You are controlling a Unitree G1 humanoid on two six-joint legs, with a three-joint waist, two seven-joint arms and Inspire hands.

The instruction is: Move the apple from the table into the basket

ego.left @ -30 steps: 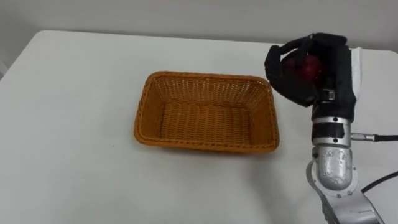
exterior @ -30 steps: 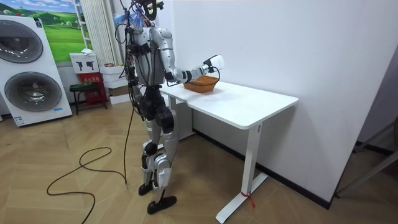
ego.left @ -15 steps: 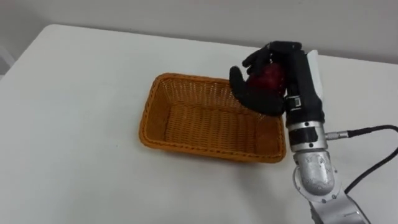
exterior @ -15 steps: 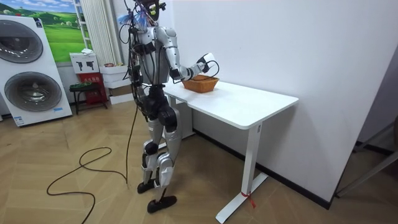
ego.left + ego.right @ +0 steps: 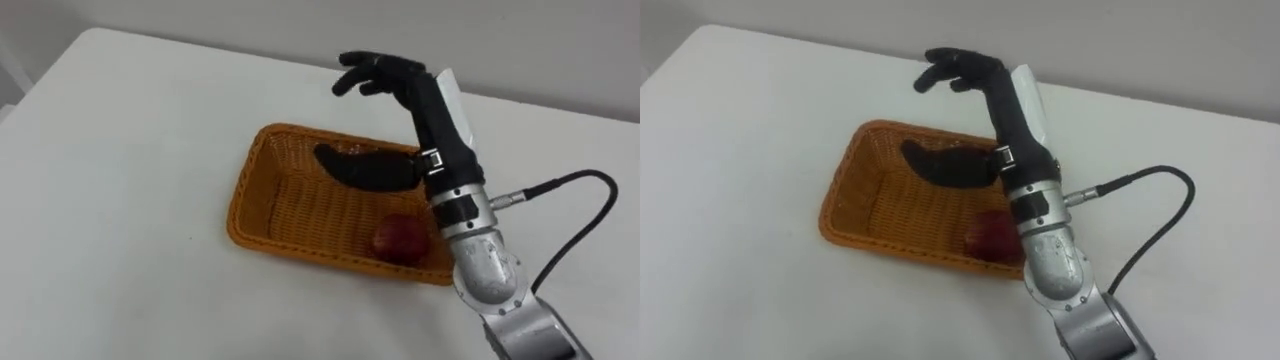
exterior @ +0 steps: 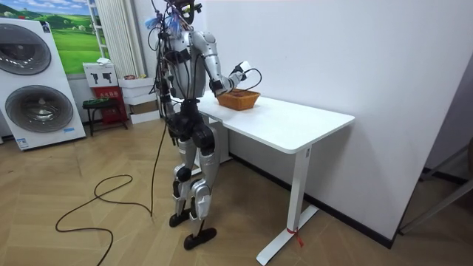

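- The right hand hangs over the far right part of the wicker basket, fingers partly curled, thumb held apart, holding nothing.
- The red apple lies on the basket's floor, in the near right corner, below the wrist and clear of the fingers.
- The basket sits on the white desk.
- In the room view, the robot stands upright at the desk's left end.

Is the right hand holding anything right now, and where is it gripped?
Nothing: the right hand is open above the wicker basket; the apple lies inside.
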